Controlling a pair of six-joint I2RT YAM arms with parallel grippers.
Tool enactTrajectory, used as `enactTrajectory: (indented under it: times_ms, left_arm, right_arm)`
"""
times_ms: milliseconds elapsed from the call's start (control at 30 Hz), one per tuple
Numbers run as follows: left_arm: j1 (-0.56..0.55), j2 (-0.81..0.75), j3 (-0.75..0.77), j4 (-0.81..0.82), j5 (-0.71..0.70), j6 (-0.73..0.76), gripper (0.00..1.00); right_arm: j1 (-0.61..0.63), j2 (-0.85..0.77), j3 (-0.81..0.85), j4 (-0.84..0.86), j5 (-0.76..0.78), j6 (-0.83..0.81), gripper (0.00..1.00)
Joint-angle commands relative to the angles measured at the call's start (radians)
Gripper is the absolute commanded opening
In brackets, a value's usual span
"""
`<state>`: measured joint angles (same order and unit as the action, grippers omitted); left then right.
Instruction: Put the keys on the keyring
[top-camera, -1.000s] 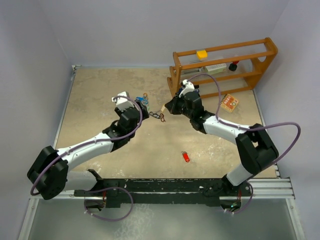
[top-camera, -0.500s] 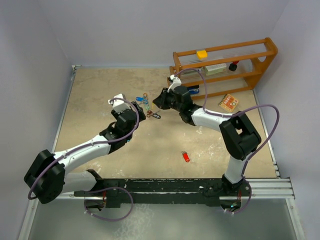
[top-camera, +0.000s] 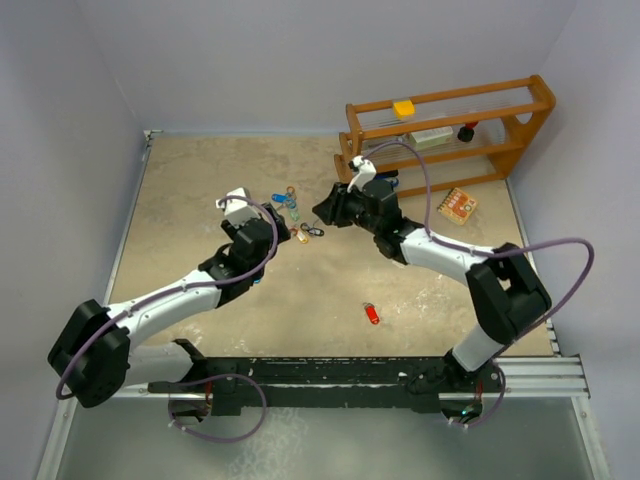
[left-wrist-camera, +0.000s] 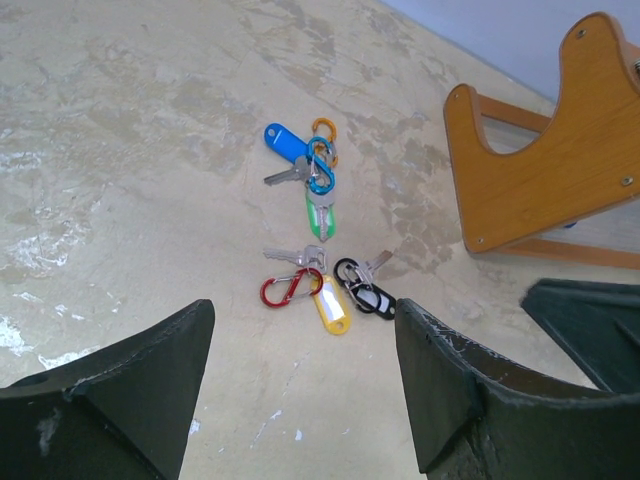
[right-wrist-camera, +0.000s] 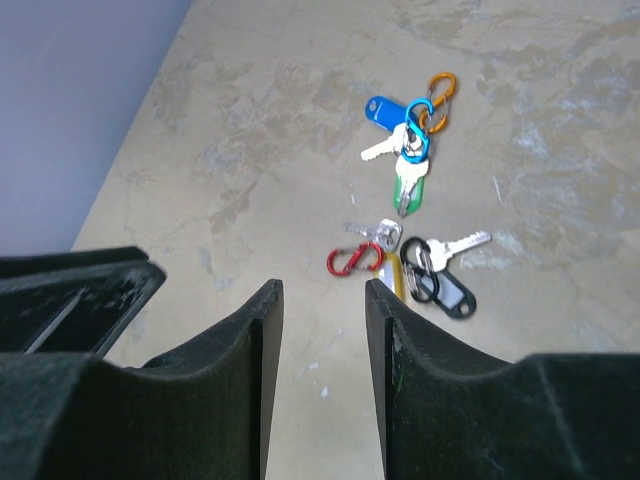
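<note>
The keys (left-wrist-camera: 318, 210) lie clustered on the table (top-camera: 200, 190), at 3 o'clock from the left gripper (left-wrist-camera: 300, 330), which is wide and empty. The right gripper (right-wrist-camera: 323, 300) is narrowly parted and empty. The rack (top-camera: 527, 125) at 2 o'clock carries a yellow block (top-camera: 403, 107).

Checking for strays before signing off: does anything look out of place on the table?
One red-tagged key lies alone toward the near side, well apart from the other keys clustered farther back.

keys (left-wrist-camera: 318, 212): shiny silver metal, glossy plastic tags (left-wrist-camera: 333, 308) | table (left-wrist-camera: 120, 150): matt, mottled stone-look | rack (left-wrist-camera: 540, 170): smooth varnished wood
</note>
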<state>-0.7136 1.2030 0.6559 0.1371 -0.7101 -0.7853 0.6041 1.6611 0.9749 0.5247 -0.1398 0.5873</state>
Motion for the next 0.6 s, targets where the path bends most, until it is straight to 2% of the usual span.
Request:
enactTrajectory:
  times_ms: [0, 333, 567]
  left_arm:
    - [0.011, 0.027, 0.004, 0.002, 0.012, -0.01, 0.7]
    - [0.024, 0.083, 0.001, -0.022, 0.057, -0.016, 0.7]
    - [0.026, 0.165, 0.031, -0.135, 0.088, -0.038, 0.7]
  right_arm:
    - [0.003, -0.119, -0.041, -0.147, 0.04, -0.07, 0.43]
    - [0.029, -0.311, -0.128, -0.659, 0.163, -0.135, 0.46]
    - [0.061, -0.392, -0.214, -0.793, 0.158, -0.096, 0.46]
